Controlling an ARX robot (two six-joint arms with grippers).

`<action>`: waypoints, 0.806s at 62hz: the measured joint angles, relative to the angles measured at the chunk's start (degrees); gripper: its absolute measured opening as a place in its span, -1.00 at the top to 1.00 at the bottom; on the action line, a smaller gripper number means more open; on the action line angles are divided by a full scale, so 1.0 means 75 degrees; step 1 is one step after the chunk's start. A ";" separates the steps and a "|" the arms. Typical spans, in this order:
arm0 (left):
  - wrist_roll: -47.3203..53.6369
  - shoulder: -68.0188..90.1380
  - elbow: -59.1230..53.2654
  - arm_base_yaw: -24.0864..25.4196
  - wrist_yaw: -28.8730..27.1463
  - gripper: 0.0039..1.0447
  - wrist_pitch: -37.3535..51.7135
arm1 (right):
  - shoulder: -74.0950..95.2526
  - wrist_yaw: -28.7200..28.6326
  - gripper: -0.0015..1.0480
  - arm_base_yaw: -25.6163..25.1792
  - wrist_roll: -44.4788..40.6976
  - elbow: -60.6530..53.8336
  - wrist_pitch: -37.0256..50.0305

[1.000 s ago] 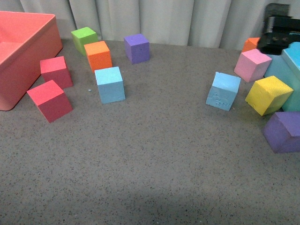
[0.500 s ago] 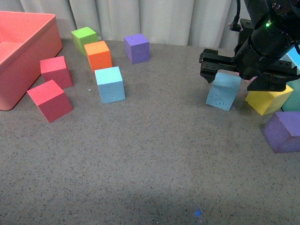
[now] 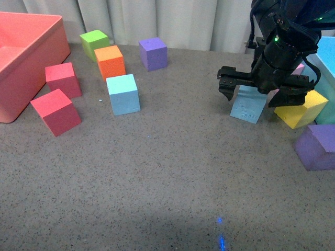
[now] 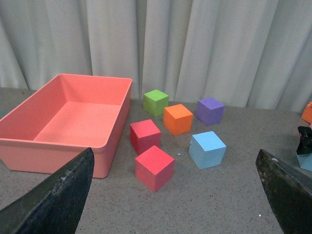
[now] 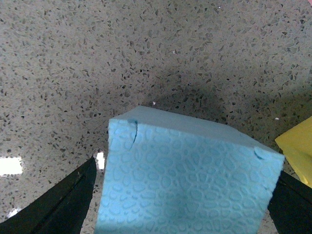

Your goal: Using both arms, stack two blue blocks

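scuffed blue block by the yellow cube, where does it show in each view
Front view: the scuffed blue block sits right of centre, between the right gripper's fingers.
Left wrist view: only a sliver at the frame edge, probably it.
Right wrist view: close up, filling much of the frame.
Shared landmark: the yellow cube beside it, in front and right wrist views.
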 joint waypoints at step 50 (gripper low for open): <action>0.0000 0.0000 0.0000 0.0000 0.0000 -0.88 0.0000 | -0.0032 -0.0839 0.09 0.0845 -0.0417 0.0615 -0.0163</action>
